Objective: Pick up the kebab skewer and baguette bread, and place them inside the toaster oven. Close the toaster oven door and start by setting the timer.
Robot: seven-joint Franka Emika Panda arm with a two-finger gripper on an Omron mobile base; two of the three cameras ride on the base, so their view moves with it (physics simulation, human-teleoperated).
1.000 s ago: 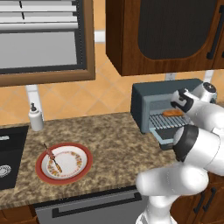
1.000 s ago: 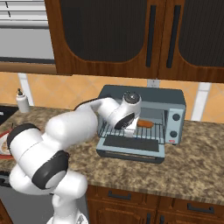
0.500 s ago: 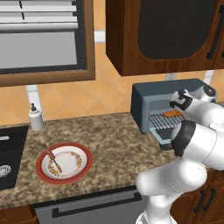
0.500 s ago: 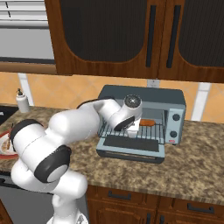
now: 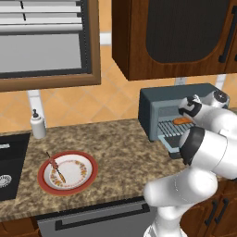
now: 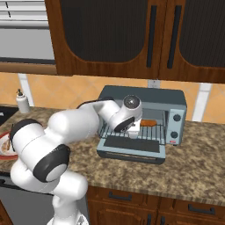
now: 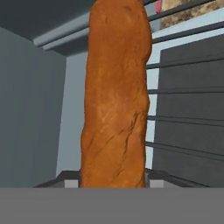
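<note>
My gripper (image 7: pixel 113 181) grips the baguette bread (image 7: pixel 116 87) over the wire rack (image 6: pixel 151 132) inside the toaster oven (image 6: pixel 145 97); the kebab skewer (image 5: pixel 54 166) remains on the plate (image 5: pixel 85 173), door open, timer unset.

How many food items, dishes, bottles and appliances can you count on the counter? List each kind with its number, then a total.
Food items: 2, the baguette bread and the kebab skewer
Dishes: 1, the plate
Bottles: 1, the soap bottle
Appliances: 1, the toaster oven
Total: 5
</note>
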